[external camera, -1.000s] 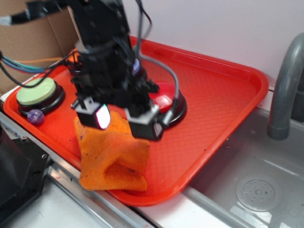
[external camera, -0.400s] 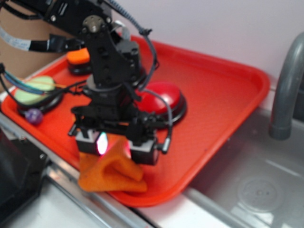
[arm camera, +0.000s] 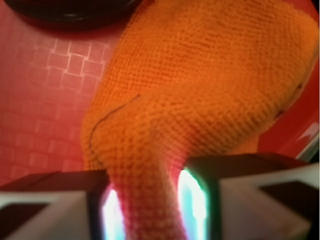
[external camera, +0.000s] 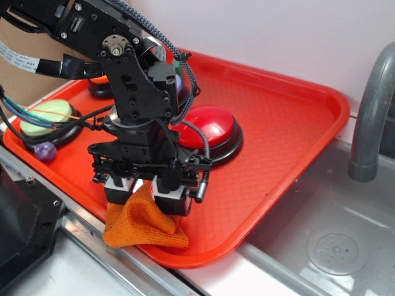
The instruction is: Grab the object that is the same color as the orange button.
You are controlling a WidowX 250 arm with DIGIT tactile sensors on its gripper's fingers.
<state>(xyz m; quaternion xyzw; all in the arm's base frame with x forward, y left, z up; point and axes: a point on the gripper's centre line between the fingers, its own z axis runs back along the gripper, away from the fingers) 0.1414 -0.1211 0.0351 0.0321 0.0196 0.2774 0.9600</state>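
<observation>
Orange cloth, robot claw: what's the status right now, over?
Gripper shut on a fold of orange cloth. Cloth bunched at near edge of red tray. Nothing in the way.

You won't find any readable text, label, brand, number or sign in either view. The white strip on the black arm near the top of the exterior view carries faint print, but it's too small and blurred for you to make out (could be a part label, can't tell). Nothing is printed on the red tray, and the orange cloth in the wrist view shows only its weave and a thin dark thread, no tag.
</observation>
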